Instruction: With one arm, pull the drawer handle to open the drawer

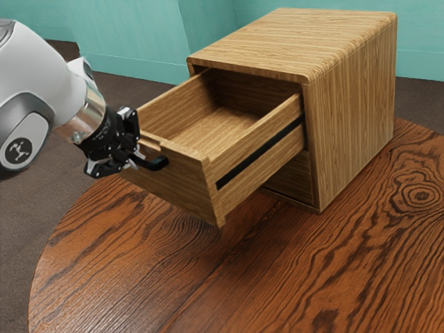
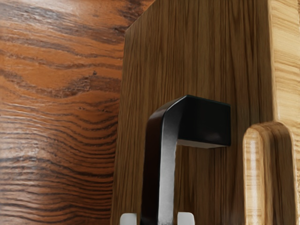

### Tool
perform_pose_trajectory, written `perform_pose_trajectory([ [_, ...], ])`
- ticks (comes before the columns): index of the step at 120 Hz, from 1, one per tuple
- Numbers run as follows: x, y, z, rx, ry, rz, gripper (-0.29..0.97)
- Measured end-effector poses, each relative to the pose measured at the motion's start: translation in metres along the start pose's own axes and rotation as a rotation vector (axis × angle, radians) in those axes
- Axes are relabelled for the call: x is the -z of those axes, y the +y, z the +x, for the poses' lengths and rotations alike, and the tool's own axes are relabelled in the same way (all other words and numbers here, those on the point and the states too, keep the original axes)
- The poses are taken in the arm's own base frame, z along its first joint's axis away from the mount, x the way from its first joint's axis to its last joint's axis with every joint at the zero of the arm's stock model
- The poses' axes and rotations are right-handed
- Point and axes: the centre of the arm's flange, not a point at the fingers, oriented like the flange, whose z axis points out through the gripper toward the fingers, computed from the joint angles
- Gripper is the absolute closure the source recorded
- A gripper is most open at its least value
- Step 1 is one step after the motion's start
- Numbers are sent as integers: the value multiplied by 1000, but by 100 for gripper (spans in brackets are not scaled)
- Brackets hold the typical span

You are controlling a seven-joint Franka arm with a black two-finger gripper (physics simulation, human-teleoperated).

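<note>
A light wooden cabinet (image 1: 347,97) stands on the round dark wood table (image 1: 277,277). Its upper drawer (image 1: 208,142) is pulled far out toward the exterior view's left, and its inside is bare. A black bracket handle (image 1: 156,164) sits on the drawer front (image 2: 197,56). My gripper (image 1: 141,157) reaches in from the left and is shut on the handle (image 2: 164,154). In the wrist view both pale fingertips (image 2: 186,218) press the handle's bar from either side. A second drawer front (image 1: 295,179) below stays in the cabinet.
The table edge (image 1: 66,215) curves just beneath my hand, with brown floor (image 1: 41,187) beyond it. A teal wall (image 1: 139,28) runs behind. Open tabletop lies in front of the drawer.
</note>
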Motion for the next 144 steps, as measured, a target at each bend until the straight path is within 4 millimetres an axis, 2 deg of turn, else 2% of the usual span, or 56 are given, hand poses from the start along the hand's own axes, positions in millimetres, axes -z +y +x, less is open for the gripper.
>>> perform_pose_trajectory([
  [46,10,-14,-1,1,6,-11,76],
  [67,20,-24,-3,-3,10,-28,39],
  [78,30,-30,-4,-5,13,-45,25],
  [82,38,-32,-7,-11,11,-58,21],
  [98,93,-41,-34,-68,-14,-125,11],
  [104,134,-31,-50,-108,-44,-179,8],
  [110,190,-8,-80,-179,-110,-250,7],
  [114,222,9,-108,-239,-169,-285,6],
  [119,258,29,-154,-333,-262,-308,5],
  [124,279,33,-199,-420,-350,-292,4],
  [128,284,30,-225,-467,-395,-257,3],
  [132,274,27,-242,-495,-421,-198,3],
  [137,250,23,-258,-516,-429,-112,2],
  [144,203,20,-282,-542,-415,19,2],
])
